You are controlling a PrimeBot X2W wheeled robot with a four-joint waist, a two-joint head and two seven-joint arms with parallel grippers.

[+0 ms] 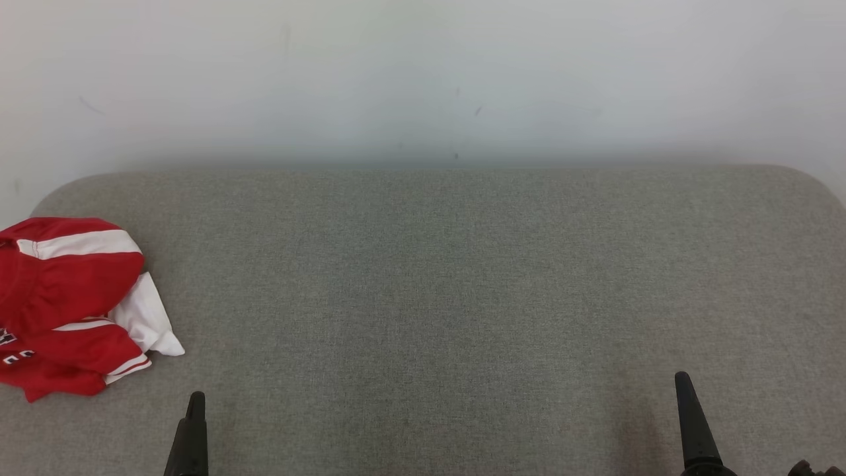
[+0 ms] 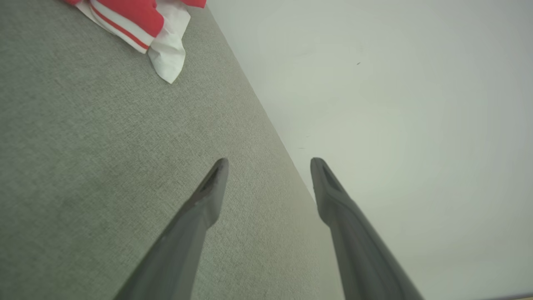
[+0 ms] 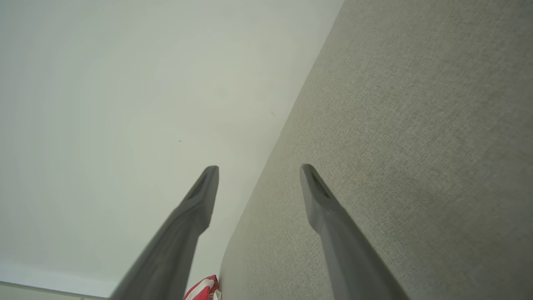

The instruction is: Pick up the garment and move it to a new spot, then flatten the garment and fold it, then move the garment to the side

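Left claw (image 2: pixel 270 162), right claw (image 3: pixel 259 167) both spread, empty. Red-and-white jersey (image 1: pixel 66 297) crumpled on grey fabric desk (image 1: pixel 423 297), ahead-left of left claw, well apart from right claw. Pick-up step: send left claw, pinch bunched red fold, lift clear before carrying

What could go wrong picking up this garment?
The garment lies crumpled at the left edge of the grey surface, so a pinch may catch one layer only or drag it off. The open left hand is nearer; the right hand is far across, so a one-handed lift may leave it bunched.
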